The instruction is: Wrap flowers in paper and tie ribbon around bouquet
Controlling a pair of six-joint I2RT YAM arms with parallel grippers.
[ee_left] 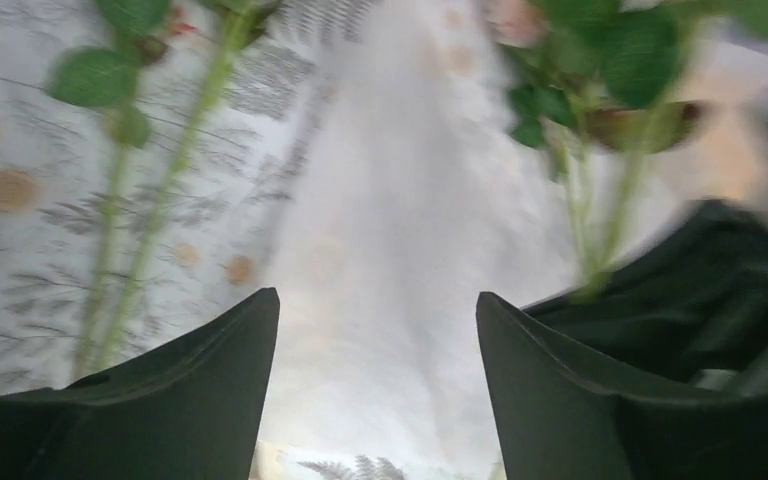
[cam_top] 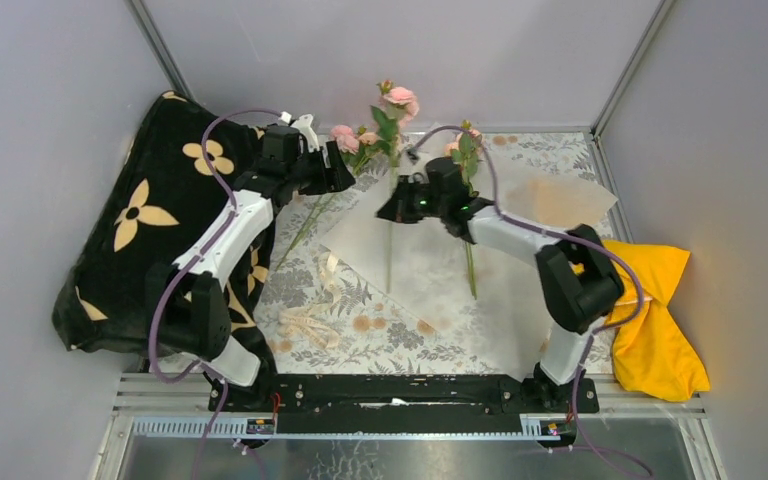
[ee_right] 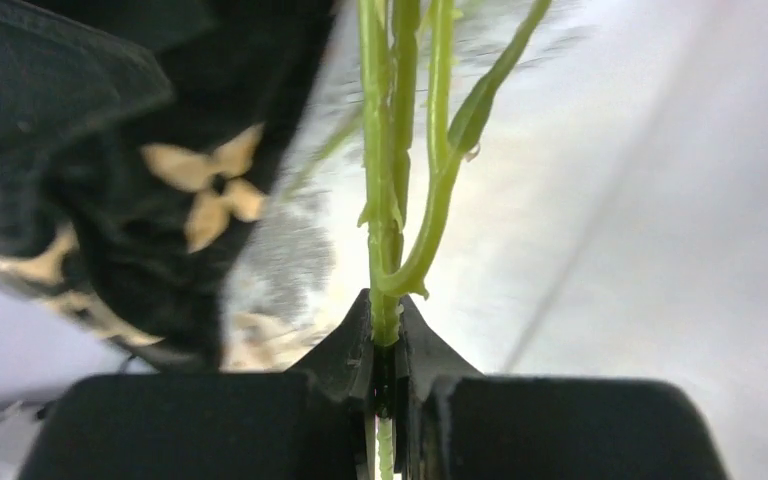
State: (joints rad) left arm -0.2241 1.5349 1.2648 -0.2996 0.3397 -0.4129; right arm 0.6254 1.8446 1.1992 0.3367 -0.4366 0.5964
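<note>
Jaws of right gripper [ee_right: 385,345] pinched tight on green stems of the flowers [cam_top: 392,108], held up over the paper [cam_top: 430,265] mid-desk [cam_top: 400,340]. Jaws of left gripper [ee_left: 375,300] wide, nothing btwn them, hovering at 11 o'clock by the rose heads. One stem lies off the paper's 9 o'clock edge, another on the paper toward 3 o'clock. The ribbon [cam_top: 312,318] sits loose at 7 o'clock, untouched. Step, my read: gathering stems onto paper, no wrap yet. Next prob needs held stems laid down w/ heads toward 12, then left gripper fetches the stray stem.
</note>
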